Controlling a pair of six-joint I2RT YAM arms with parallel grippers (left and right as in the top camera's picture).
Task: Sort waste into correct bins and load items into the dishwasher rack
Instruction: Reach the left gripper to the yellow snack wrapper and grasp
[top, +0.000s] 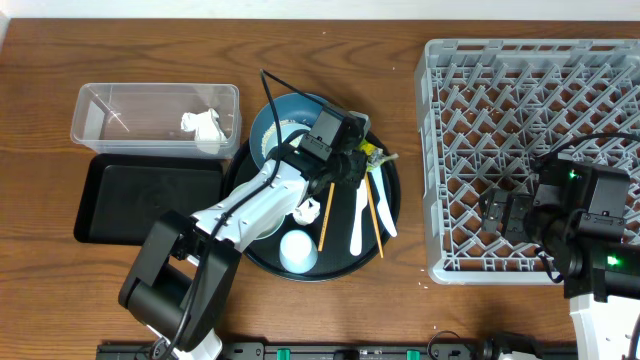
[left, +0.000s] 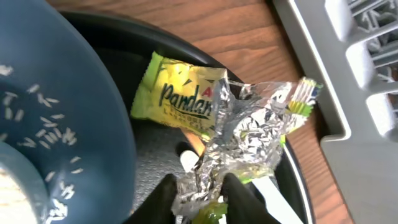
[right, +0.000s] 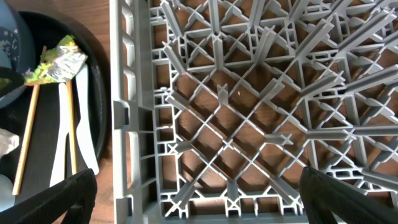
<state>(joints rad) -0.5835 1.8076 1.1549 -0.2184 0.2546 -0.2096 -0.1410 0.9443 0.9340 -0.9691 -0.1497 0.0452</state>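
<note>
A crinkled yellow-and-silver wrapper (left: 230, 118) lies on the round black tray beside the dark blue dish (left: 56, 124), which holds loose rice grains (left: 43, 127). My left gripper (left: 199, 186) is closing on the wrapper's silver end; overhead it (top: 355, 160) sits over the tray's right side. Two wooden chopsticks (top: 327, 215) and pale knives (top: 357, 215) lie on the tray, with a small pale bowl (top: 298, 250) and a tissue piece (top: 308, 210). My right gripper (right: 199, 199) hangs open above the grey dishwasher rack (top: 520, 100), holding nothing.
At the left stand a clear tub (top: 110, 115) holding crumpled tissue (top: 205, 128) and a shallow black tray (top: 140, 200) in front of it. The round black tray (top: 392, 205) sits between them and the rack. The rack's left wall (right: 124, 112) stands close to the tray.
</note>
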